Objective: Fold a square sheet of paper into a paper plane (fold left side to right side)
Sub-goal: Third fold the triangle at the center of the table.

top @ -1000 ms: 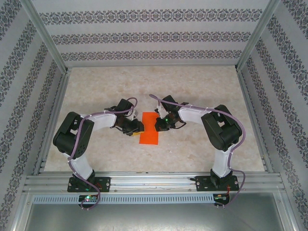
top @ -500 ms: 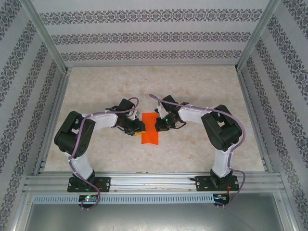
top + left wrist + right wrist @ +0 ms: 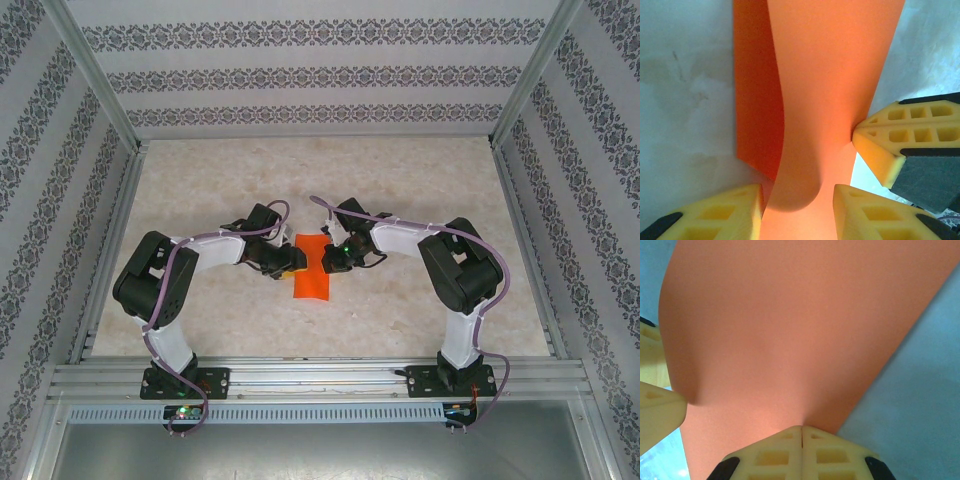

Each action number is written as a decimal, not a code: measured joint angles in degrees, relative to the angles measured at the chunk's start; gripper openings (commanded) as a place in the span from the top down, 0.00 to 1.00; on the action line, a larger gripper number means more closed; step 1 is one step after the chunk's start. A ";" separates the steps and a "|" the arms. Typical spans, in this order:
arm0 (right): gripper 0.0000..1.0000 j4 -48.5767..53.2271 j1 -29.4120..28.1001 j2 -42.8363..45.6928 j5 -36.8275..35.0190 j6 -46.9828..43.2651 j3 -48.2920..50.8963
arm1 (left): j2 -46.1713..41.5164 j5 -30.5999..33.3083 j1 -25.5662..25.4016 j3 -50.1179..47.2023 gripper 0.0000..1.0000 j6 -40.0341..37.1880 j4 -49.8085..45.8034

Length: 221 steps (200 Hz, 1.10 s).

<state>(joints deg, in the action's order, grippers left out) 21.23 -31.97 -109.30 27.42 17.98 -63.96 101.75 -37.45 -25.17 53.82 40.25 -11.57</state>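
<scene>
L gripper (image 3: 797, 200): yellow fingers (image 3: 715, 215) stand apart w/ the curled-over flap of the sheet of paper (image 3: 830, 75) running between them. Can't tell whether the pads press on it or just flank it. R gripper (image 3: 801, 431): fingers clenched tight together, tips nipping the sheet's edge. In the L wrist view its fingertip (image 3: 890, 140) meets the flap's right edge, and the paper draws in toward that spot.

Sheet: bright orange-red, matte, plain, no print. Not flat. One layer lies on the bench (image 3: 430, 190), darker and in shade, w/ a straight edge and a corner showing at the left of the L wrist view. A second, lighter layer rises off it and rolls over in a soft rounded bend; no sharp crease visible there. In the R wrist view the paper arches as a broad smooth curve above the closed fingers, w/ pale grey bench to its right.

Top view: the sheet reads as a narrow upright strip, taller than wide, approx mid-bench and nearer the arms' side than the far wall. It sits directly between both grippers, which meet over its upper part; its lower part lies bare on the bench. L arm reaches in from the left, R arm from the right, both bent at the elbow.
</scene>
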 measured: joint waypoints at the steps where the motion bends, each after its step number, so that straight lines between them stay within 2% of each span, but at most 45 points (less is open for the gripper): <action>1: 1.00 0.00 0.00 0.00 0.00 0.00 0.00 | 0.00 0.00 0.00 0.00 0.57 0.00 0.04; 95: 1.00 0.04 0.74 0.00 -0.07 -0.24 0.00 | 1.42 0.37 0.52 2.71 0.57 -0.61 0.07; 154: 1.00 0.20 1.01 0.00 -0.22 -0.48 -0.04 | 1.64 0.55 0.59 2.71 0.54 -0.94 0.09; 221: 1.00 1.46 1.14 -0.26 -1.53 -2.16 -1.11 | 3.58 -1.36 1.57 3.32 0.54 -1.38 0.46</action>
<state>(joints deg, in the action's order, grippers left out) 22.70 -30.83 -109.56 25.89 15.81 -65.08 105.34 -38.81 -23.59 57.14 38.87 -11.11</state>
